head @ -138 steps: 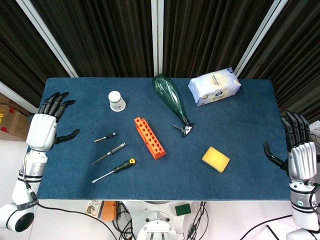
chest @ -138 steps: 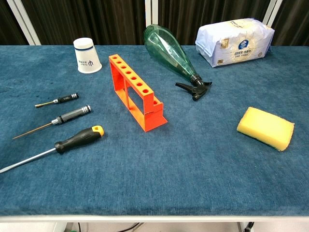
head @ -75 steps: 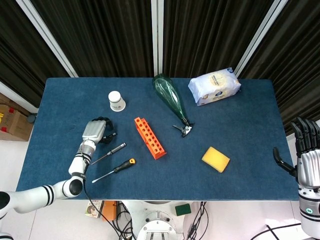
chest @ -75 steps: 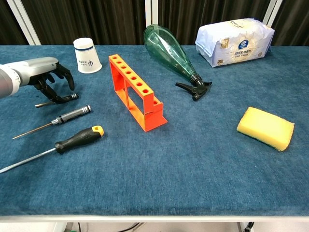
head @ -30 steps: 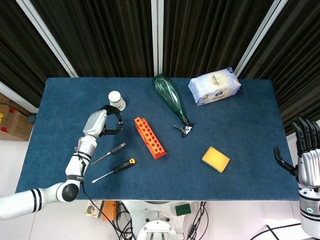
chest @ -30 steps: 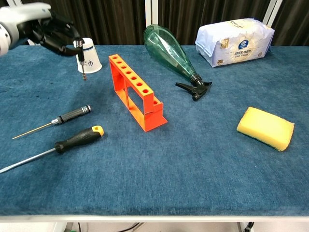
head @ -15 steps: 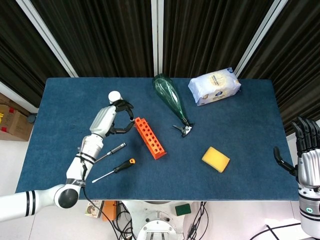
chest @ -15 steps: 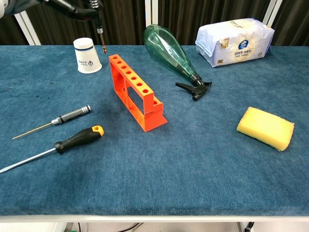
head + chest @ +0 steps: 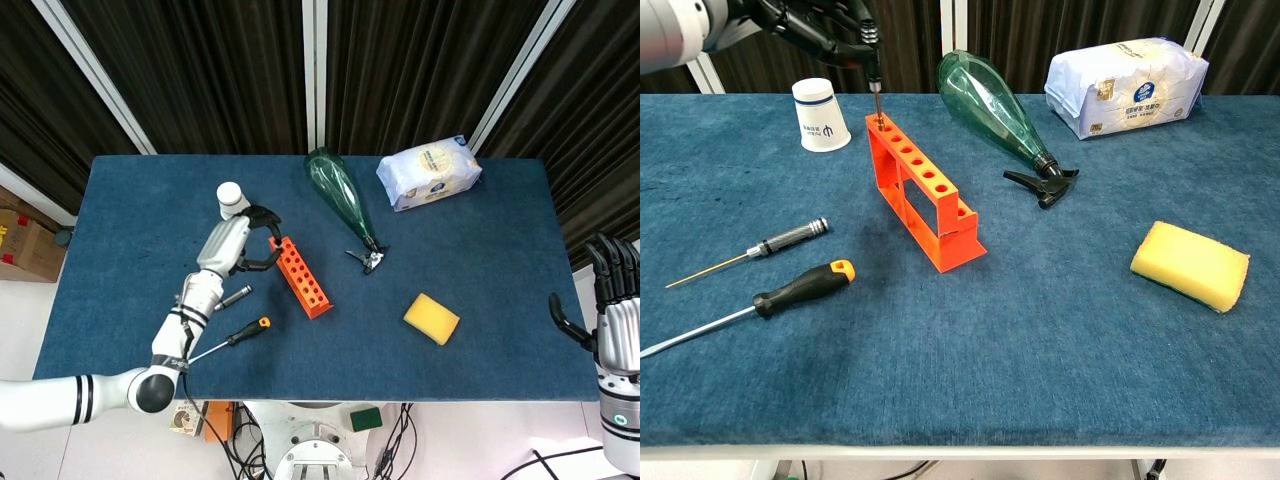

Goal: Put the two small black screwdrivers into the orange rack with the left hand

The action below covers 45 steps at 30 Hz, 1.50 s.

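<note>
- Left hand pinching one small black screwdriver by its handle, shaft pointing straight down, tip at or just above the end hole of the orange rack nearest the paper cup.
- Second small black screwdriver lying flat on the blue worktop, left of the rack, just beyond the bigger orange-capped screwdriver.
- Right hand idle off the worktop's right edge, fingers extended and apart, holding nothing.
- Judged light and rigid, with a thin metal shaft and knurled handle: little grip force needed, but easily tipped off vertical.
- Best taken at the knurled handle, not the slick shaft; same for the one on the worktop.
- Rack probably light plastic, apt to shift or topple if the tip catches a hole's rim.
</note>
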Each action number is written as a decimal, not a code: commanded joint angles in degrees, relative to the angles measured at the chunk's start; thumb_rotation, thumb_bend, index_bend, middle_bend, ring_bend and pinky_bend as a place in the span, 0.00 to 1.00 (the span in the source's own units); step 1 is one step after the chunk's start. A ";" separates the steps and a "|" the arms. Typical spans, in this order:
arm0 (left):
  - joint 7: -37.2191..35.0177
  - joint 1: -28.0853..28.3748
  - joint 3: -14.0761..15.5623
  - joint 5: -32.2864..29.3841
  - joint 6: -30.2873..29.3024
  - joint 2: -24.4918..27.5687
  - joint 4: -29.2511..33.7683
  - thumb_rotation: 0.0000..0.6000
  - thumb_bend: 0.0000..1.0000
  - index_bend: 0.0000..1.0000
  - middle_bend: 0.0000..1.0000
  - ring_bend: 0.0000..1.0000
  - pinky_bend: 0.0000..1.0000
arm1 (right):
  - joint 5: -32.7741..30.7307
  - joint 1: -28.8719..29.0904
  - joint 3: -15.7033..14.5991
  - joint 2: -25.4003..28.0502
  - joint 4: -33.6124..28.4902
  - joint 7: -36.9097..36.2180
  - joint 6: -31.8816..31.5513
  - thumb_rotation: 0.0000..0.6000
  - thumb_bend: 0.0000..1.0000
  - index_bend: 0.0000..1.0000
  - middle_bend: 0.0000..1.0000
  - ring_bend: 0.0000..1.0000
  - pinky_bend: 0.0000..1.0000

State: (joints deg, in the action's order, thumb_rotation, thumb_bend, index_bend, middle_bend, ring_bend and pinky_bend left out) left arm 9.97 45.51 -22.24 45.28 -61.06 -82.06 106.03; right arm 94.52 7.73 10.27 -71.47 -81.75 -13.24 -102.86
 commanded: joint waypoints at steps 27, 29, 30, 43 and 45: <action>-0.15 3.02 0.87 -4.28 1.45 -2.85 -3.63 1.00 0.36 0.59 0.29 0.15 0.21 | -0.66 0.27 0.02 -0.30 1.08 -0.88 0.84 1.00 0.37 0.00 0.00 0.00 0.00; -0.53 3.03 1.11 -4.78 2.65 -2.37 -3.75 1.00 0.37 0.55 0.28 0.15 0.21 | -0.89 0.28 0.08 -0.16 0.95 -1.05 1.01 1.00 0.37 0.00 0.00 0.00 0.00; -0.78 3.00 1.17 -4.68 2.90 -2.28 -3.83 1.00 0.37 0.53 0.28 0.15 0.21 | -0.94 0.28 0.09 -0.13 0.92 -1.07 1.06 1.00 0.37 0.00 0.00 0.00 0.00; -4.56 1.55 2.00 0.14 4.05 -0.47 -3.16 0.92 0.28 0.23 0.24 0.13 0.21 | -0.57 0.39 0.03 -0.18 0.45 -0.37 0.96 1.00 0.37 0.00 0.00 0.00 0.00; -4.63 1.11 2.24 0.81 3.72 0.32 -2.33 0.92 0.28 0.24 0.23 0.13 0.21 | -0.43 0.33 -0.01 -0.11 0.35 -0.35 0.80 1.00 0.37 0.00 0.00 0.00 0.00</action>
State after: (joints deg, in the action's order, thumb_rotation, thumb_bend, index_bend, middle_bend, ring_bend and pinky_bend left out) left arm 5.46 46.90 -20.17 45.72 -57.18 -82.13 103.30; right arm 94.06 8.07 10.27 -71.60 -81.38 -13.59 -102.05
